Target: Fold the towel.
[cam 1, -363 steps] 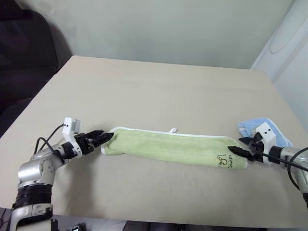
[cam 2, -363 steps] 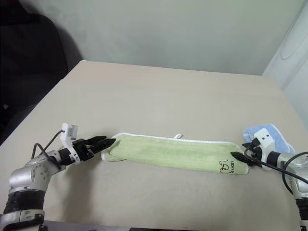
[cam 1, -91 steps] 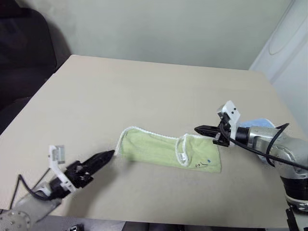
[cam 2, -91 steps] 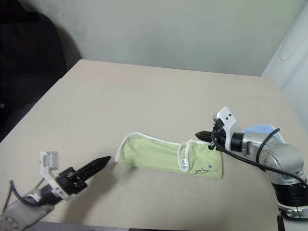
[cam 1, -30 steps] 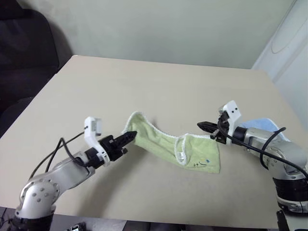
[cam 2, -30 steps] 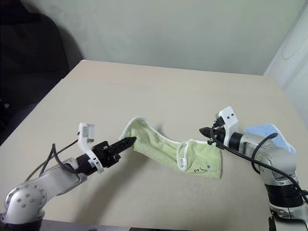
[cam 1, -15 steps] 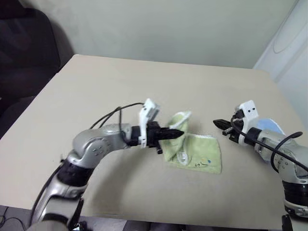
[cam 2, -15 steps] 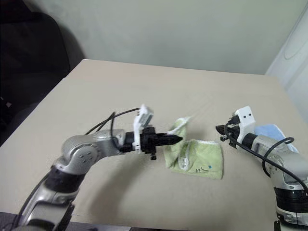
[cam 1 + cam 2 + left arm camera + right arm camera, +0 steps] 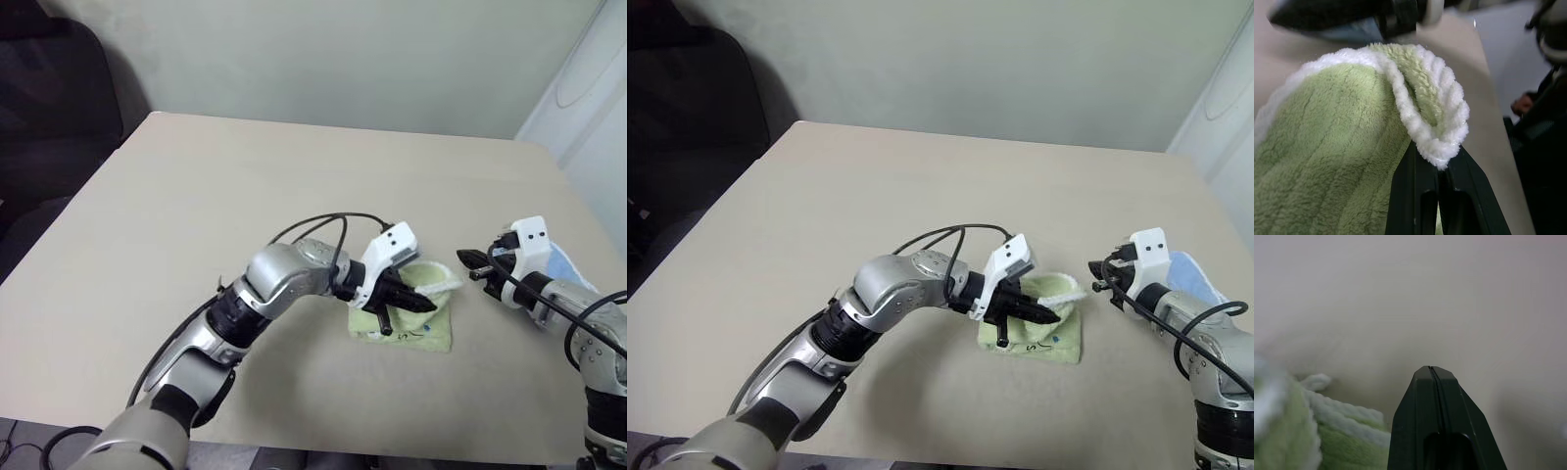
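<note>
A: Where did we have the towel (image 9: 416,311) at that point?

B: Right of centre in the lower half of the head views, on the table (image 9: 196,196). It lay as a small, thick, roughly square bundle, with the embroidered logo showing along its near edge.

A: And our left gripper (image 9: 423,304)?

B: We had it reaching across above the bundle, fingers pinched tight on a white-stitched edge of the towel. That edge curled over the fingertips in the left wrist view and hung raised above the stack, not yet laid down.

A: The right gripper (image 9: 1097,268)?

B: Fully closed on nothing, just beside the towel's right edge and apart from it. The light blue cloth (image 9: 1190,276) lay behind its arm near the right border.

A: So how far along were we?

B: Nearly through, we judged. What remained was to lay the held edge flat on the stack, release it and perhaps square it up.
</note>
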### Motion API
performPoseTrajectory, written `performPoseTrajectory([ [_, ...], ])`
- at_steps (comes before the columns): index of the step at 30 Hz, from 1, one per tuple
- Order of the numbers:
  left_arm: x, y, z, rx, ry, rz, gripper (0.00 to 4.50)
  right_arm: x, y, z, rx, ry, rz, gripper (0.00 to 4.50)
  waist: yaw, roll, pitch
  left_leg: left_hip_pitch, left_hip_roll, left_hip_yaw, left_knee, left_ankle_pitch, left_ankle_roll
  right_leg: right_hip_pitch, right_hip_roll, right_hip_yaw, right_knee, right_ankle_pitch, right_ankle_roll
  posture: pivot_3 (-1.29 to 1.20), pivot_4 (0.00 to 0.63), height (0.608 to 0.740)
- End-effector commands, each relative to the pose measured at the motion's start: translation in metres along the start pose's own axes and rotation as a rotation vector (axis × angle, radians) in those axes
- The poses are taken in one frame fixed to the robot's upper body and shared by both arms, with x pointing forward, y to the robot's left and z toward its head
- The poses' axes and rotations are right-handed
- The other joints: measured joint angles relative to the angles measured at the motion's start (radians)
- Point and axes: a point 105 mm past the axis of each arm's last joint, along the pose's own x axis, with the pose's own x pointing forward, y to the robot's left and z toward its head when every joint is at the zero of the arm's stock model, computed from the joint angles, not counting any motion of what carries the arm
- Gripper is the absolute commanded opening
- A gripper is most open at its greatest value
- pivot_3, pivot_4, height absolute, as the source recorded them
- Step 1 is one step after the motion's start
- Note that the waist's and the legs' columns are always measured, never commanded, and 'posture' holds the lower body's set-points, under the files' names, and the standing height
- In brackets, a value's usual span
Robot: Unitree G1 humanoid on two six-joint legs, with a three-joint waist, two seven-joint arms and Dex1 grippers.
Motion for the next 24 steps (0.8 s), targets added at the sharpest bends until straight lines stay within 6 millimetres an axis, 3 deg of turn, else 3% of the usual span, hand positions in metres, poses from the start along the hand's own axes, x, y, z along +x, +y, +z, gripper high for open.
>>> performPoseTrajectory([
  [1, 0.011, 0.003, -0.002, 0.080, 0.053, 0.012, 0.05, -0.008, -0.003, 0.015, -0.019, -0.063, -0.031, 0.00, 0.000, 0.000, 0.000, 0.000, 0.000, 0.000, 0.000, 0.000, 0.000, 0.000, 0.000, 0.000, 0.000, 0.000, 0.000, 0.00, 0.150, 0.740],
  [8, 0.023, 0.006, -0.004, 0.069, 0.064, 0.000, 0.05, -0.009, -0.005, 0.017, -0.021, -0.065, -0.039, 0.00, 0.004, 0.000, 0.000, -0.003, 0.000, 0.000, 0.000, 0.000, 0.001, 0.001, -0.001, 0.001, -0.005, 0.003, 0.006, 0.00, 0.150, 0.740],
  [13, 0.027, 0.004, -0.001, 0.021, 0.025, -0.016, 1.42, -0.007, -0.004, 0.019, -0.025, -0.064, -0.035, 0.00, 0.005, 0.000, 0.000, -0.004, 0.000, 0.000, 0.001, 0.001, 0.002, 0.001, -0.001, 0.001, -0.006, 0.005, 0.008, 0.00, 0.150, 0.740],
  [21, 0.019, -0.003, 0.015, -0.047, -0.083, -0.068, 4.36, -0.006, -0.002, 0.020, -0.034, -0.056, -0.020, 0.00, 0.006, 0.000, 0.000, -0.004, 0.000, 0.001, 0.001, 0.002, 0.003, 0.001, -0.001, 0.001, -0.009, 0.008, 0.009, 0.00, 0.150, 0.740],
  [24, 0.012, -0.002, 0.023, -0.069, -0.135, -0.076, 4.47, -0.007, -0.001, 0.020, -0.038, -0.054, -0.013, 0.00, 0.006, 0.000, 0.000, -0.004, 0.000, 0.001, 0.001, 0.002, 0.004, 0.001, -0.001, 0.001, -0.009, 0.008, 0.010, 0.00, 0.150, 0.740],
])
